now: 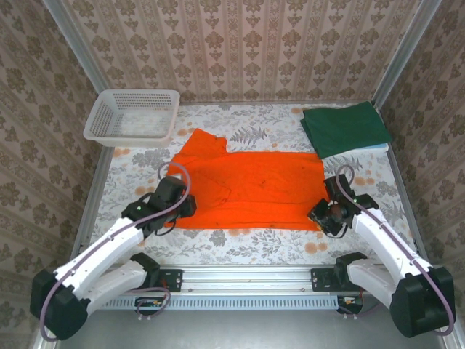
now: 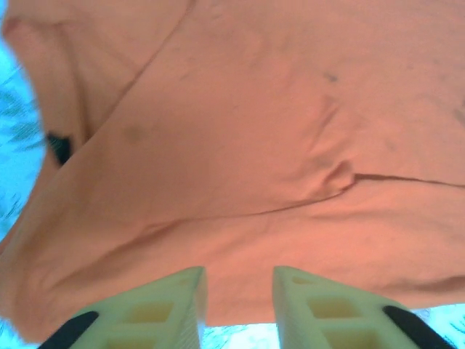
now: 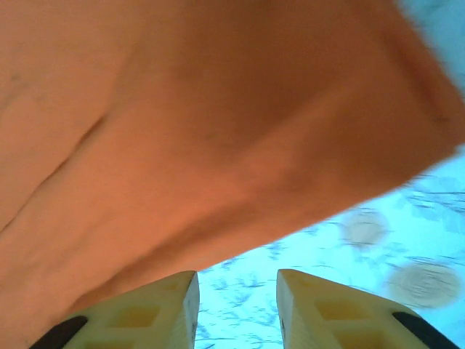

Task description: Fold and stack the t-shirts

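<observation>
Floral-print table [image 1: 240,247], damask walls. Bright orange short-sleeved cotton t-shirt [image 1: 251,189] lies spread flat mid-table, lightly creased. Folded dark green t-shirt [image 1: 345,129] at far right corner; white plastic lattice basket [image 1: 133,116] far left. Left gripper [image 2: 240,280] and right gripper [image 3: 237,283] at the orange shirt's near corners, fingers apart, gripping nothing.

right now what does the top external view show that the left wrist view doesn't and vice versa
Top external: the folded dark green t-shirt, the white basket, the right gripper at the right edge of the orange t-shirt. Left wrist: a crease in the cloth close up, jaws apart over its near hem. Both: the orange t-shirt and the left gripper.
</observation>
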Tool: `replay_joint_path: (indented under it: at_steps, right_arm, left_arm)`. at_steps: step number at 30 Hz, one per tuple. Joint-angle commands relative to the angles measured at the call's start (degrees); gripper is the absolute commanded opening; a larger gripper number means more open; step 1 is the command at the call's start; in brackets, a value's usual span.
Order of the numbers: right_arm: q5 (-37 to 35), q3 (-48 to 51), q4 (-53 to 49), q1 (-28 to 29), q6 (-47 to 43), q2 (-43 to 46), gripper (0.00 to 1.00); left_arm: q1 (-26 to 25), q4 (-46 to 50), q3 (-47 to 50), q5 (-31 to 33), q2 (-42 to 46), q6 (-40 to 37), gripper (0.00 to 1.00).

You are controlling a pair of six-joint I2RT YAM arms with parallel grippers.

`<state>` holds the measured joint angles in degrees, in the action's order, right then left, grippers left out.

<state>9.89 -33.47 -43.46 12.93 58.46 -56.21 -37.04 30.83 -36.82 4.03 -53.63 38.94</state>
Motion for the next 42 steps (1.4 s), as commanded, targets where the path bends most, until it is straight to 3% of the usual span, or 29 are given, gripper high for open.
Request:
replay_joint_path:
  at_steps: [1,4,8,17,28,37,42]
  right_arm:
    - [2.06,-1.46,9.72,6.41,4.12,-5.51,0.29]
    - [-0.59,-6.18,11.34,13.94,3.92,-13.62,0.22]
    - [-3.86,-10.21,12.35,20.61,3.99,-20.91,0.2]
    - [-5.27,-6.12,16.62,21.97,4.67,-26.54,0.22]
    - [-2.23,1.01,18.94,27.04,7.9,-28.64,0.21]
    - [-3.92,6.63,17.47,34.13,15.91,-19.44,0.21]
    - [-4.93,6.98,14.99,34.98,17.75,-13.8,0.22]
  left_arm:
    - [-0.14,-4.63,-1.86,-9.07,-7.02,-5.73,0.21]
    - [-1.15,-7.45,-2.2,-10.71,-13.59,-6.25,0.2]
    - [-1.66,-9.02,-1.44,-9.76,-19.94,-6.38,0.18]
    - [-1.94,-11.66,6.11,-5.77,-24.68,-3.01,0.21]
    - [-7.98,-5.71,12.06,-2.7,-14.72,4.21,0.21]
    - [-9.39,4.22,16.14,0.35,1.65,8.74,0.25]
    - [-8.47,4.91,16.14,1.59,4.12,7.73,0.27]
